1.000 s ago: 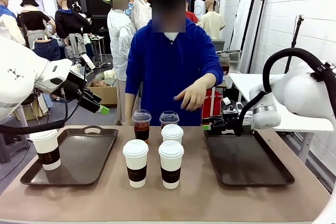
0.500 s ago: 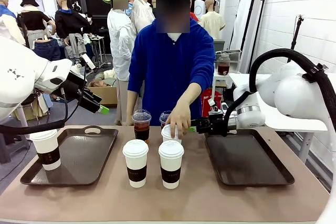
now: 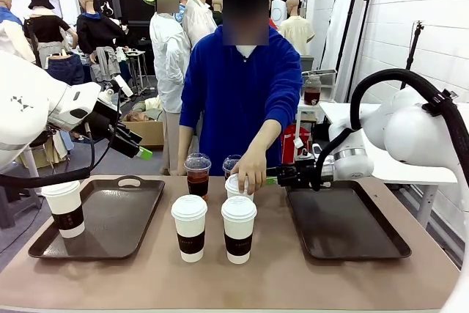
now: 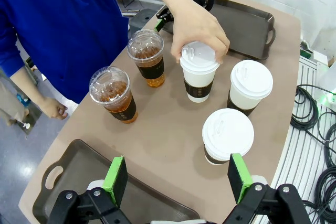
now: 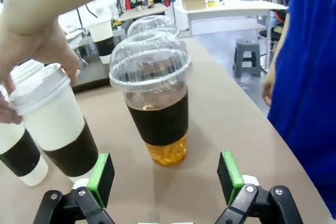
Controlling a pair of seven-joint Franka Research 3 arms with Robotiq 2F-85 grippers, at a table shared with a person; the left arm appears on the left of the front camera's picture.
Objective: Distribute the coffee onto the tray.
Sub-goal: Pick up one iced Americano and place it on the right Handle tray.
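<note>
Five cups of coffee stand mid-table between two dark trays: two white lidded cups in front (image 3: 190,227) (image 3: 239,229), a third white cup (image 3: 240,185) behind them with the person's hand (image 3: 251,169) on its lid, and two clear dome-lidded cups (image 3: 197,174) (image 3: 233,164) at the back. Another white cup (image 3: 64,209) stands on the left tray (image 3: 124,218). My right gripper (image 3: 272,179) is open, level with the table, and points at the nearer clear cup (image 5: 156,108), its pads (image 5: 102,177) short of it. My left gripper (image 3: 143,153) hangs open above the left tray.
The right tray (image 3: 344,225) holds nothing. The person in blue leans over the table's far edge, arm reaching down between my right gripper and the cups. From above, the left wrist view shows the cup cluster (image 4: 227,135) and the left tray's handle (image 4: 52,177).
The person's hand has come down onto the back white cup's lid. My right gripper has slid left off the right tray toward the clear cups. The left arm has not moved.
</note>
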